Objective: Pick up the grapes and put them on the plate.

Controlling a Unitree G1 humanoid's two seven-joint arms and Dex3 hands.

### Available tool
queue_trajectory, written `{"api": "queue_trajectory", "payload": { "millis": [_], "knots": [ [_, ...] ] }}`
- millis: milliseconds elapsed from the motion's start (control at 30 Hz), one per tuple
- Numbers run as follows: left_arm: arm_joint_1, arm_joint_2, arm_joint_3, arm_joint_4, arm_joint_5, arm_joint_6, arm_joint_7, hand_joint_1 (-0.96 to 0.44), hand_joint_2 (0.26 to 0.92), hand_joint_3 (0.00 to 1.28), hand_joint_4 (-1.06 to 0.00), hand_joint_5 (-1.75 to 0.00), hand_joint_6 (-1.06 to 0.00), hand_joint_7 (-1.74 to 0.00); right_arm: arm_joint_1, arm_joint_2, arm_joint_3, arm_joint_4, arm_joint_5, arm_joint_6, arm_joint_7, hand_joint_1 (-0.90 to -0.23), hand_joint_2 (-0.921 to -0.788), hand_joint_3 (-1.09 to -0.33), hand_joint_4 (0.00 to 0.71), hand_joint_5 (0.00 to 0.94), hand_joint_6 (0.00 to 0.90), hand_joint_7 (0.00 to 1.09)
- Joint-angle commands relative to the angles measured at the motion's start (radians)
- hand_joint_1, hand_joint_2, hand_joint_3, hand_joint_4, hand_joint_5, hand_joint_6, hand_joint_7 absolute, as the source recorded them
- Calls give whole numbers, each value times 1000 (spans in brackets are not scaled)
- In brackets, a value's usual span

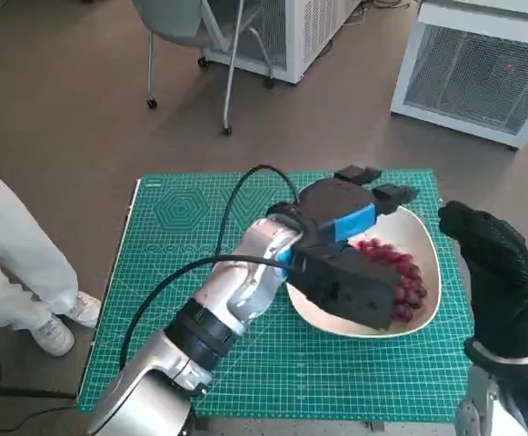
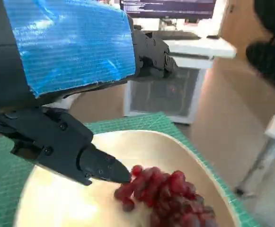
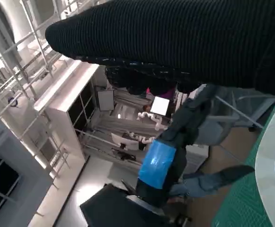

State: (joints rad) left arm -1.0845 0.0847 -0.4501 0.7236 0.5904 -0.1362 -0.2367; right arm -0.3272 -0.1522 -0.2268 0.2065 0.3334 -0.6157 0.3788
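Where the green cutting mat point(image 1: 209, 327) covers the desk, a cream plate point(image 1: 427, 247) sits toward its right side, and the grapes point(image 1: 407, 277), a dark red bunch, lie in it on the half away from the left arm. The left hand point(image 1: 345, 259) hangs over the plate's left and middle part, its blue-taped back up. In the left wrist view a black finger point(image 2: 99, 166) of this hand points nearly level; whether its tip touches the grapes point(image 2: 163, 194) I cannot tell. The other fingers point(image 1: 377, 186) reach past the plate's far rim, spread and grasping nothing. The pale inner surface of the plate point(image 2: 57, 198) shows bare under the hand.

The right hand point(image 1: 491, 263), in its black knitted glove, is raised to the right of the plate, near its rim but apart from it, and holds nothing; the glove looks loosely curved, yet how its fingers lie I cannot tell. The right wrist view shows the glove point(image 3: 184, 42) as a dark band, with the left hand's blue tape point(image 3: 156, 163) beyond it and a strip of the plate's rim point(image 3: 272, 156) at the edge.

On the floor at the left stands a person's leg in white trousers point(image 1: 9, 259) with a white shoe point(image 1: 53, 336). Beyond the desk are a chair on castors point(image 1: 200, 45) and white cabinets point(image 1: 482, 68).
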Motion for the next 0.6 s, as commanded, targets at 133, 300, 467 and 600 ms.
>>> {"api": "queue_trajectory", "payload": {
  "millis": [133,300,467,600],
  "knots": [
    [93,44,123,-9,-153,-103,21,-519,914,60,1,1,-169,-10,28,8,9,-6,10,22,-1,-472,-921,-549,530,0,194,580],
    [166,75,215,-47,-272,-141,-4,-525,920,131,1,1,-184,-15,33,12,15,-18,7,28,-6,-472,-921,-549,530,0,194,582],
    [241,113,305,-73,-401,-196,-50,-536,921,196,-1,0,-196,-18,37,13,17,-27,5,32,-10,-472,-921,-549,530,0,193,583],
    [305,135,391,-79,-541,-257,-121,-545,921,229,-14,-6,-206,-21,38,14,18,-30,3,35,-12,-475,-921,-548,531,1,194,583]
  ]
}}
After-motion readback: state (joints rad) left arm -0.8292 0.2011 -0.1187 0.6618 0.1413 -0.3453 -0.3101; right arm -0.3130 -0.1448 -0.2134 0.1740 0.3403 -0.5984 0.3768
